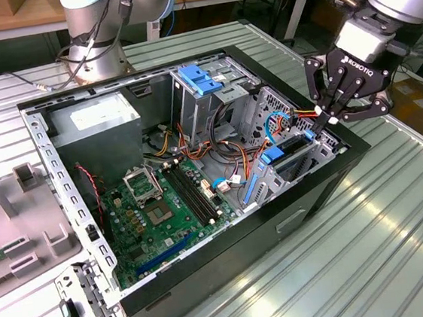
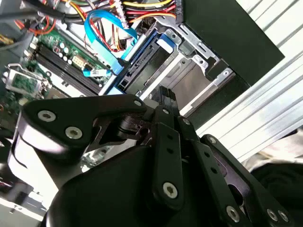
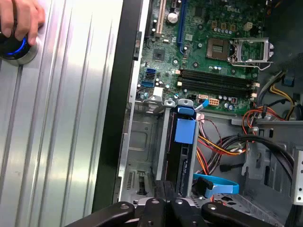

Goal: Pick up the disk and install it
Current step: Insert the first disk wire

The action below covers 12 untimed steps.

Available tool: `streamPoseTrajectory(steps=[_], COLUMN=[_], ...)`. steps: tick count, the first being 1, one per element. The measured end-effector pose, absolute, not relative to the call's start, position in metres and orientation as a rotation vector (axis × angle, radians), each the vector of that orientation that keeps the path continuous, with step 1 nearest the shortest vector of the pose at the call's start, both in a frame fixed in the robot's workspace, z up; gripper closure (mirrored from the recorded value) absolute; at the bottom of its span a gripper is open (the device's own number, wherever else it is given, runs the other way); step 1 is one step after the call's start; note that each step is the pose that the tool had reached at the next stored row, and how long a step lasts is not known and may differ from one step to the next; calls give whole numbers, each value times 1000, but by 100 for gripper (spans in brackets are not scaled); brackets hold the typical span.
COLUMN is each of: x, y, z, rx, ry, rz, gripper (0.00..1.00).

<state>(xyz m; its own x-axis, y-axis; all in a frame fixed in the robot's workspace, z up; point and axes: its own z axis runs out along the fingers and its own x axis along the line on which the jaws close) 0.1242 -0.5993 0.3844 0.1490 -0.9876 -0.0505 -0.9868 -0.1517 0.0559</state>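
gripper (image 1: 333,118): clenched | disk (image 3: 182,163): in PC drive bay (image 3: 139,142) | rel: disk end right at gripper, abt touching

one disk (image 3: 182,161), one computer case (image 1: 293,218), one motherboard (image 1: 150,218), one pincer (image 1: 333,119), one hand (image 3: 19,16)

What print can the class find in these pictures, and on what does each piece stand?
Gripper: white maker's lettering on its body, a brand name, left unquoted.
Power supply: pale label, too small to read.
Motherboard: white markings, too small to read.
Nothing else legible.
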Motion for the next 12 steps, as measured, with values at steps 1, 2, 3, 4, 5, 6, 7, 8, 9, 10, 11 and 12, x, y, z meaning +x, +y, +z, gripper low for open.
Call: streamPoseTrajectory(steps=[1, 2, 3, 4, 5, 6, 7, 8, 9, 10, 11, 12], x=[124, 124, 124, 124, 124, 124, 124, 124, 124, 124, 124, 124], y=[-599, -599, -599, -599, -599, -599, -599, -599, -599, -599, -599, -599], z=[384, 384, 384, 384, 384, 384, 384, 384, 384, 384, 384, 384], rx=[2426, 2454, 2474, 2492, 2526, 2550, 2565, 2585, 2599, 2619, 2633, 2648], ry=[-1974, -1938, -1911, -1886, -1839, -1802, -1780, -1749, -1728, -1696, -1674, -1648], rz=[-117, -116, -116, -116, -115, -115, -115, -114, -114, -114, -113, -113], gripper=[89, 89, 89, 89, 89, 89, 89, 89, 89, 89, 89, 89])
